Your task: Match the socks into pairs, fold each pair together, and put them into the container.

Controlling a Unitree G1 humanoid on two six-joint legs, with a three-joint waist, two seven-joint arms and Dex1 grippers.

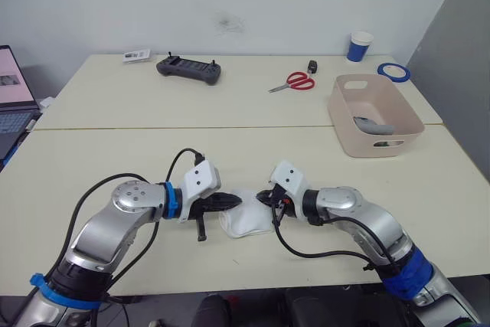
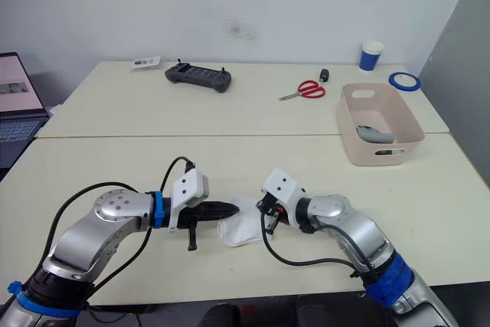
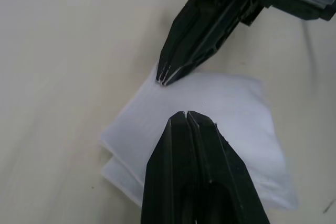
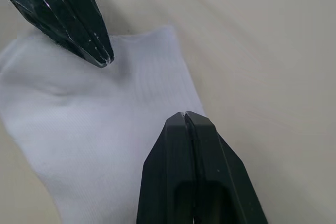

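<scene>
A white pair of socks (image 1: 246, 220) lies stacked flat near the table's front edge; its layered edges show in the left wrist view (image 3: 210, 119). My left gripper (image 1: 233, 201) points at it from the left, fingers shut, tips over the fabric. From the right, my right gripper (image 1: 264, 197) meets it, also shut, with its tip at the socks' edge (image 4: 131, 145). I see no fabric between either gripper's fingers. The two tips nearly touch. The pale pink container (image 1: 360, 147) stands at the right with a grey sock (image 1: 373, 124) inside.
Along the far side of the table are red scissors (image 1: 293, 81), a black controller (image 1: 190, 69), a blue cup (image 1: 359, 46), a blue tape roll (image 1: 393, 72) and a white card (image 1: 136, 55). A laptop (image 1: 14, 89) sits at the far left.
</scene>
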